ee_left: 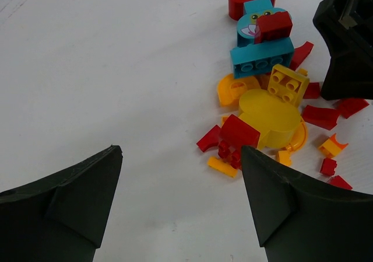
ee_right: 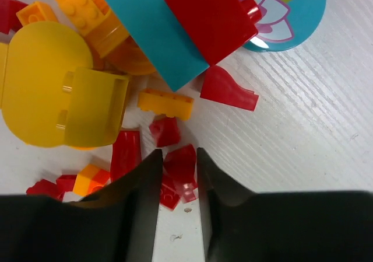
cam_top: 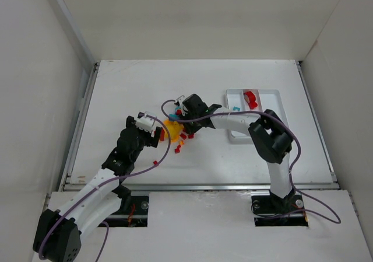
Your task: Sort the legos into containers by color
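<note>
White walls enclose a white table, on whose far right side the tray is set, with red pieces lying in one compartment and a teal piece in the one beside it, nearer the pile. Most of the legos are heaped loose near the middle of the table, well apart from the tray, and both arms are reached in toward them.

The left gripper is held wide open over bare table, with nothing between its fingers; the heap lies ahead of it and to its right.

The right gripper is the nearer to the tray (which lies behind its wrist). A small red piece at the heap's edge is set squarely between its fingers, its longer side seemingly running along the gap. The jaws are drawn narrow and appear to touch the piece on both sides, though how firmly it is pinched cannot be told. A lift and a swing toward the red compartment are judged to come next.
</note>
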`<move>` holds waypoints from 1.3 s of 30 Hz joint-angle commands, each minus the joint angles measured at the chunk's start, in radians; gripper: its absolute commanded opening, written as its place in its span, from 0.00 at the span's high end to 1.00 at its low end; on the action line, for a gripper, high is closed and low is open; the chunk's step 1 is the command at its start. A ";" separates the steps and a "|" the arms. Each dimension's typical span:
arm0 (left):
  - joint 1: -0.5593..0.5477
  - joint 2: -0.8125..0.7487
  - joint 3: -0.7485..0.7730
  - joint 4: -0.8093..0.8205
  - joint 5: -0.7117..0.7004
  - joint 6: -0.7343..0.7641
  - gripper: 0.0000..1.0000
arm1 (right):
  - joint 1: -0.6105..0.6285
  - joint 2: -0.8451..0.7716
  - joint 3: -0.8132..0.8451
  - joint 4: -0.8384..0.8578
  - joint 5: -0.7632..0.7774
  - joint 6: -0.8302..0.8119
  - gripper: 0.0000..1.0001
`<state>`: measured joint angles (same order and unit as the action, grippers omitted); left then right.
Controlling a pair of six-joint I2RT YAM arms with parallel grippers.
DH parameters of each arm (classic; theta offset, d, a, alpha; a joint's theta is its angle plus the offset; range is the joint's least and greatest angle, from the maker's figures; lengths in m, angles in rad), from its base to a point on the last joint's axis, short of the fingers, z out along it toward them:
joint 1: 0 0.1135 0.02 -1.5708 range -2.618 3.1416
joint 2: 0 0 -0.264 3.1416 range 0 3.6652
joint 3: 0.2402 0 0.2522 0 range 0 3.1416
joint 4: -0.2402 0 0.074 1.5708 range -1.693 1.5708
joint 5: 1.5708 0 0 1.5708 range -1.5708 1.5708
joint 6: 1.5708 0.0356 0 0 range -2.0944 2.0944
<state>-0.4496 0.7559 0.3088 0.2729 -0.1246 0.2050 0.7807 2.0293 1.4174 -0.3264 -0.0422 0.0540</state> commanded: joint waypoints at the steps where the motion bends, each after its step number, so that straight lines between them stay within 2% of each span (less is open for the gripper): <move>1: 0.006 -0.017 -0.005 0.049 0.006 0.002 0.20 | 0.009 0.003 0.008 0.004 0.031 -0.003 0.70; 2: 0.006 -0.017 -0.005 0.049 0.006 0.002 0.20 | 0.009 -0.006 0.008 0.004 0.031 -0.003 0.79; 7: 0.006 -0.017 -0.005 0.049 0.016 0.002 0.20 | 0.009 -0.064 -0.023 0.004 0.053 0.030 1.00; 10: 0.006 -0.017 -0.005 0.049 0.016 0.002 0.20 | 0.009 -0.113 -0.032 0.004 0.093 0.055 1.00; 14: 0.006 -0.017 -0.005 0.049 0.016 0.002 0.20 | -0.056 -0.210 -0.067 0.023 0.102 0.131 1.00; 18: 0.006 -0.017 -0.005 0.049 0.016 0.002 0.20 | -0.182 -0.374 -0.173 0.064 0.149 0.257 1.00; 22: 0.006 -0.026 -0.005 0.058 0.035 0.002 0.19 | -0.403 -0.507 -0.282 0.063 0.296 0.377 1.00; 27: 0.006 -0.026 -0.014 0.058 0.055 0.002 0.19 | -0.552 -0.489 -0.321 -0.006 0.346 0.330 1.00; 34: 0.006 -0.035 -0.023 0.011 0.298 0.054 0.22 | -0.587 -0.454 -0.370 -0.030 0.358 0.316 1.00; 35: 0.006 -0.035 -0.023 -0.004 0.340 0.054 0.24 | -0.587 -0.454 -0.382 -0.030 0.358 0.316 0.99; 37: 0.006 -0.035 -0.014 -0.020 0.376 0.095 0.25 | -0.587 -0.472 -0.393 -0.039 0.337 0.326 0.90; 38: 0.006 -0.035 -0.014 -0.035 0.399 0.096 0.27 | -0.587 -0.472 -0.402 -0.039 0.337 0.326 0.72; 39: 0.006 -0.035 -0.005 -0.046 0.410 0.115 0.27 | -0.587 -0.472 -0.402 -0.039 0.337 0.326 0.60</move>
<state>-0.4477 0.7410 0.2943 0.2462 0.1749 0.2703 0.1974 1.5887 1.0183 -0.3683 0.2882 0.3717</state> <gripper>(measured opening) 0.738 0.343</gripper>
